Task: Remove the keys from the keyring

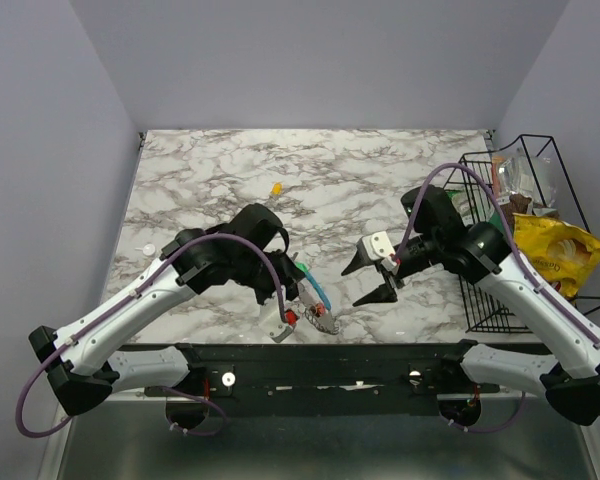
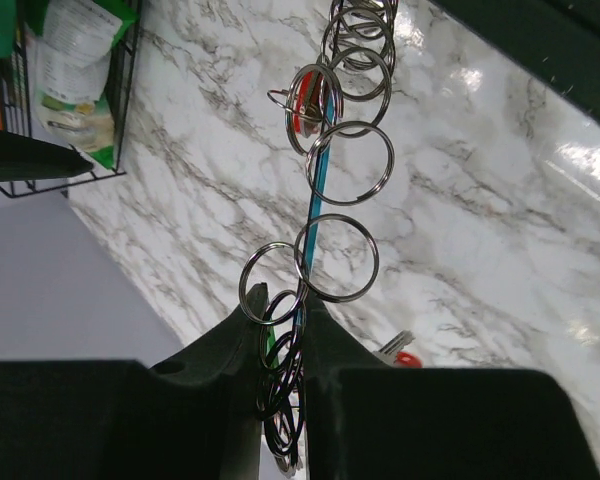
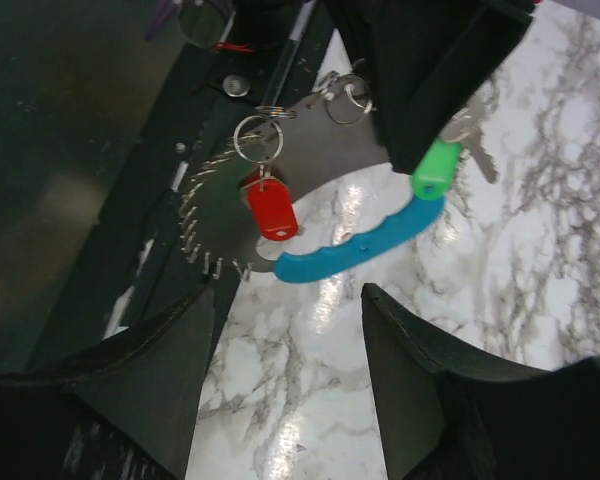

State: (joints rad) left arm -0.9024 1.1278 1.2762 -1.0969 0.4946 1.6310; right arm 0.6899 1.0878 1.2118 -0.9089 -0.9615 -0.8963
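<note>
The keyring (image 3: 360, 245) is a big loop, part bright blue and part dark grey with small teeth, held above the marble near the table's front edge. My left gripper (image 2: 283, 300) is shut on it (image 1: 321, 296), its fingers pinching the loop among several small steel split rings. A red key (image 3: 270, 208) and a green key (image 3: 437, 168) hang from the loop. Another red-headed key (image 2: 405, 357) shows just beyond my left gripper's right-hand finger. A yellow-orange key (image 1: 275, 188) lies alone on the table farther back. My right gripper (image 1: 360, 285) is open just right of the keyring, holding nothing.
A black wire basket (image 1: 535, 230) with snack bags stands at the table's right edge. A small white disc (image 1: 148, 249) lies near the left edge. The dark rail (image 1: 330, 360) of the arm mounts runs along the front, right below the keyring.
</note>
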